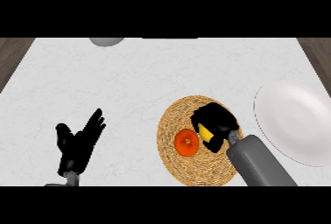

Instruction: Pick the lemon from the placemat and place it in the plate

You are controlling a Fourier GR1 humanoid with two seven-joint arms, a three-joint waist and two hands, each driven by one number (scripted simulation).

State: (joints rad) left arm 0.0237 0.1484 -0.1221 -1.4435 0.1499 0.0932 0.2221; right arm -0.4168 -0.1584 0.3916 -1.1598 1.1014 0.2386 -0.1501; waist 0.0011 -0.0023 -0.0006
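A round woven straw placemat (187, 168) lies at the centre right of the counter. On it sits an orange fruit (186, 142). Just right of that fruit shows a sliver of the yellow lemon (206, 133), mostly hidden under my right hand (214, 118), whose fingers curl over and round it. The grey right forearm (258, 164) comes in from the lower right. A white plate (294, 122) lies at the right edge, apart from the placemat. My left hand (77, 142) rests open at the lower left, fingers up.
A grey rounded object (107, 41) shows at the counter's far edge, upper left. Dark wood (13, 54) borders the white counter on both sides.
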